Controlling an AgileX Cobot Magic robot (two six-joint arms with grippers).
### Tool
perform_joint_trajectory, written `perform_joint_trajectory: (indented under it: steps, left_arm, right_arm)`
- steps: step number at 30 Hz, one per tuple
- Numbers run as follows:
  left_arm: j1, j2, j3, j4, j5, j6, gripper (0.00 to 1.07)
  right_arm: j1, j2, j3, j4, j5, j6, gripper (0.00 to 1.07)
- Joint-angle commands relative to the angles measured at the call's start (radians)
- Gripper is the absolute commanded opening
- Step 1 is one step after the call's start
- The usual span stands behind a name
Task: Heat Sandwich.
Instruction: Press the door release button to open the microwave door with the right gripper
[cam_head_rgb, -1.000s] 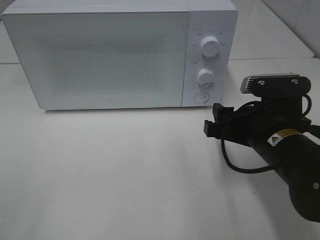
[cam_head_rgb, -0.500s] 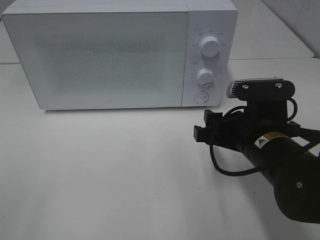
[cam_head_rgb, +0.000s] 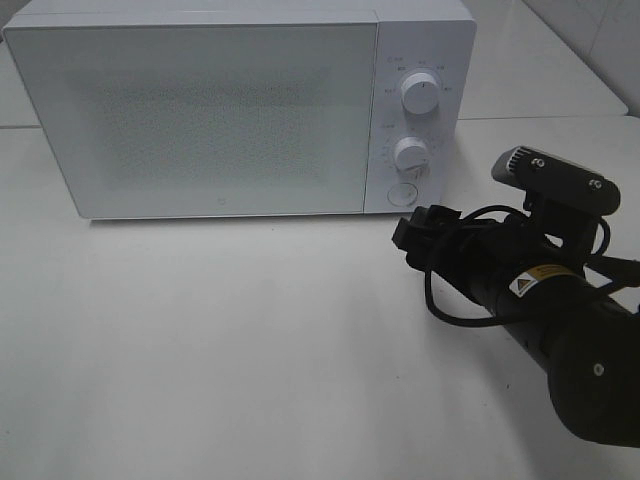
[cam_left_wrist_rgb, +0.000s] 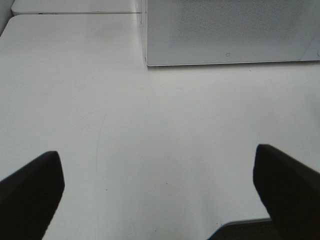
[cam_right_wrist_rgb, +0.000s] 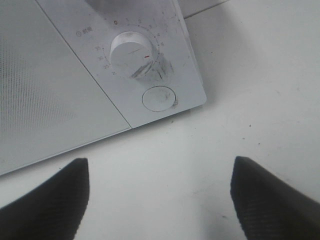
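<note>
Both the left gripper (cam_left_wrist_rgb: 160, 195) and the right gripper (cam_right_wrist_rgb: 160, 200) were empty; no sandwich showed in any view
With the microwave (cam_head_rgb: 200, 110) door closed, the sandwich was either inside or out of frame, so progress could not be judged. The right gripper, fingers (cam_right_wrist_rgb: 50, 200) spread, pointed low at the round door button (cam_right_wrist_rgb: 159, 98); the left gripper hovered released over the bench (cam_head_rgb: 200, 350)

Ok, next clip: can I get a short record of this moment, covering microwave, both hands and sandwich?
microwave: white, door shut, on the table
right hand: open, empty, facing the round button below the lower knob, not touching
left hand: open, empty, over the table in front of the microwave
sandwich: not in view
</note>
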Motion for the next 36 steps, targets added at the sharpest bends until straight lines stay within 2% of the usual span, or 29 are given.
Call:
perform_joint_trajectory:
  steps: [1,7,10,16,19,20,22,24,25,26,27,29,30,31,33,36]
  left_arm:
    - [0.004,-0.015,0.001,-0.007,-0.004,-0.006,0.97]
    - [0.004,-0.015,0.001,-0.007,-0.004,-0.006,0.97]
    - [0.004,-0.015,0.001,-0.007,-0.004,-0.006,0.97]
    - [0.004,-0.015,0.001,-0.007,-0.004,-0.006,0.97]
    - [0.004,-0.015,0.001,-0.007,-0.004,-0.006,0.97]
    - [0.004,-0.015,0.001,-0.007,-0.004,-0.006,0.97]
    - [0.004,-0.015,0.001,-0.007,-0.004,-0.006,0.97]
    - [0.004,-0.015,0.001,-0.007,-0.004,-0.006,0.97]
    - [0.004,-0.015,0.001,-0.007,-0.004,-0.006,0.97]
    - [0.004,-0.015,0.001,-0.007,-0.004,-0.006,0.97]
    - [0.004,-0.015,0.001,-0.007,-0.004,-0.006,0.97]
    - [0.004,-0.015,0.001,-0.007,-0.004,-0.006,0.97]
    - [0.004,-0.015,0.001,-0.007,-0.004,-0.006,0.97]
    - [0.004,-0.015,0.001,-0.007,-0.004,-0.006,0.97]
    - [0.004,-0.015,0.001,-0.007,-0.004,-0.006,0.97]
    - [0.004,-0.015,0.001,-0.007,-0.004,-0.006,0.97]
  right_arm:
    - [0.001,0.001,-0.01,-0.01,-0.005,0.142,0.76]
    - [0.001,0.001,-0.01,-0.01,-0.005,0.351,0.76]
    - [0.001,0.001,-0.01,-0.01,-0.005,0.541,0.74]
    - [0.001,0.001,-0.01,-0.01,-0.005,0.742,0.69]
    - [0.001,0.001,-0.01,-0.01,-0.005,0.938,0.63]
    - [0.001,0.001,-0.01,-0.01,-0.005,1.041,0.57]
    - [0.001,0.001,-0.01,-0.01,-0.004,1.076,0.55]
    - [0.001,0.001,-0.01,-0.01,0.0,1.134,0.48]
    - [0.001,0.001,-0.01,-0.009,0.008,1.181,0.38]
    - [0.001,0.001,-0.01,-0.009,0.008,1.181,0.38]
    - [0.001,0.001,-0.01,-0.009,0.015,1.192,0.33]
    - [0.001,0.002,-0.01,-0.006,0.024,1.199,0.22]
    - [0.001,0.005,-0.01,-0.006,0.028,1.197,0.1]
    - [0.001,0.005,-0.01,-0.006,0.028,1.197,0.1]
    - [0.001,0.005,-0.01,-0.006,0.04,1.195,0.01]
    - [0.001,0.005,-0.01,-0.006,0.047,1.195,0.0]
